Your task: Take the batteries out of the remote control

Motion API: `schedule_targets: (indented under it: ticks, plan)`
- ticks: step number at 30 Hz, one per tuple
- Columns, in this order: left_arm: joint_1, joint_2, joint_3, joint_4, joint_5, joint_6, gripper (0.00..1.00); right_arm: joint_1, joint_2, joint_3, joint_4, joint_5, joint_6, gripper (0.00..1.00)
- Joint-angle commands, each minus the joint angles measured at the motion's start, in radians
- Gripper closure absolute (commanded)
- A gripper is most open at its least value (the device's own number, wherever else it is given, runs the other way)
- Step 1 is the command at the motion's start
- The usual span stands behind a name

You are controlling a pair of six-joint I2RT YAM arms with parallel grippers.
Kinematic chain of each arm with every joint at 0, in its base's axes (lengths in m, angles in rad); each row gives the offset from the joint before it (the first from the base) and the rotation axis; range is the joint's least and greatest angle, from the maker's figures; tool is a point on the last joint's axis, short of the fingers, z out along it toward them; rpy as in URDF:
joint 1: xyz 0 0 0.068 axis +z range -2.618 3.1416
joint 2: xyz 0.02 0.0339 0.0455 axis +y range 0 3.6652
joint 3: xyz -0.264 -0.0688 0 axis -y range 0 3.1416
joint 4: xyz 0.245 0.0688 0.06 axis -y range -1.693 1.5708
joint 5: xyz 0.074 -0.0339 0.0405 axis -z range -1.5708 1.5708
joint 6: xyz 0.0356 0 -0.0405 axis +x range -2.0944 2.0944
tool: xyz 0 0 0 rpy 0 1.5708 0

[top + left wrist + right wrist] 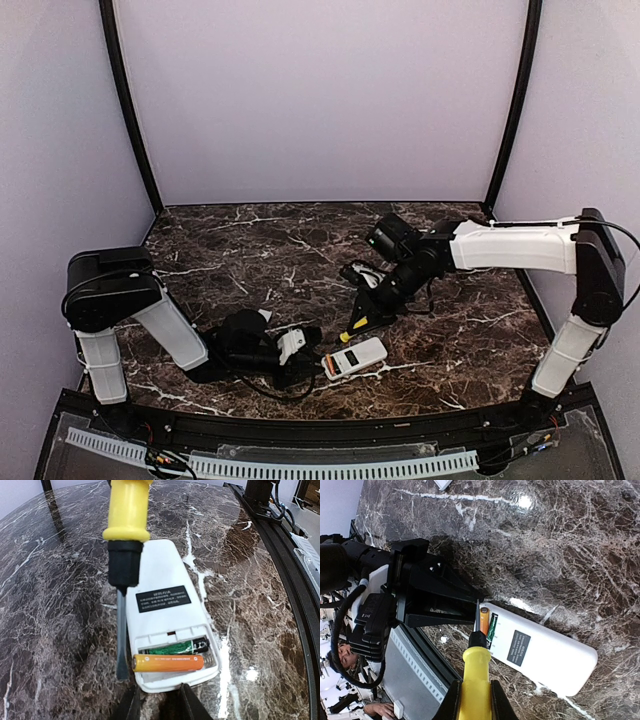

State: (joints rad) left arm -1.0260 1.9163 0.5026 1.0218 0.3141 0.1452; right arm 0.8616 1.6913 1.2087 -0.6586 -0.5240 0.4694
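Right gripper (475,700), clamped on screwdriver (476,662), holds its tip beside battery (484,615) in remote control (550,655).

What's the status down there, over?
Right claw shut on screwdriver, tip beside the battery. Left claw at the remote control's open end, grip unclear. Battery not seated in its bay. Nothing in the way.

We see yellow-handled screwdriver (127,510) tilted over dark marble table (250,240), near centre; small white piece (442,483), maybe cover, farther left.

Battery (168,663) in remote (167,575) open bay; screwdriver (125,525) tip beside remote, seemingly touching table (55,610).
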Motion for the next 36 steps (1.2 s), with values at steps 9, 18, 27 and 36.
schedule_targets:
  ticks: [9, 18, 27, 36]
  plan:
    - [-0.006, -0.042, 0.012, -0.076, -0.029, -0.01, 0.73, -0.029, 0.027, 0.05, -0.019, -0.019, -0.068, 1.0]
    - [-0.009, -0.088, 0.027, -0.16, -0.043, 0.004, 0.67, -0.039, -0.062, 0.034, -0.07, 0.049, -0.071, 1.0]
    - [-0.01, -0.14, 0.071, -0.289, -0.055, 0.005, 0.5, -0.041, -0.129, -0.04, -0.069, 0.081, -0.045, 1.0]
    - [-0.014, -0.149, 0.084, -0.361, -0.059, 0.018, 0.53, -0.029, -0.166, -0.104, -0.019, 0.043, -0.011, 1.0]
